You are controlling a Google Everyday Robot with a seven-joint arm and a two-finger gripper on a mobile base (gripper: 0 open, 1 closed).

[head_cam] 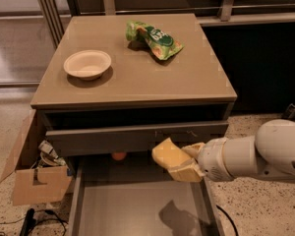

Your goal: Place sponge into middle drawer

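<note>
Task stage: carry nearly over, release not yet done; judged roughly two-thirds through.
Done: the middle drawer (132, 205) stands pulled out, its flat floor bare but for a round orange thing at the back left, and ready; the sponge (166, 154) is off any surface and in the robot's hold.
Left: lower the sponge toward the middle drawer's floor, let go, and draw the arm clear of the middle drawer.
Sponge place: in the air above the back part of the middle drawer, nearer the side wall that the arm reaches across, not touching floor or walls.
Gripper (179, 164): above the same back corner of the middle drawer, the white arm (255, 156) coming in over that side wall.
Fingers: closed on the sponge, which sits pinched between them.
Sponge long axis: tilted, running from low at the fingers to high at its free end, neither flat nor upright against the middle drawer's floor.
Sponge heading: the free end points up and away from the arm, toward the scratched drawer front (132, 137) just above the middle drawer's back.
Shadow (179, 219): falls on the middle drawer's floor, in front of the sponge, a sign it hangs well clear.
Desk (196, 77): above and behind the middle drawer, no part in this step.
</note>
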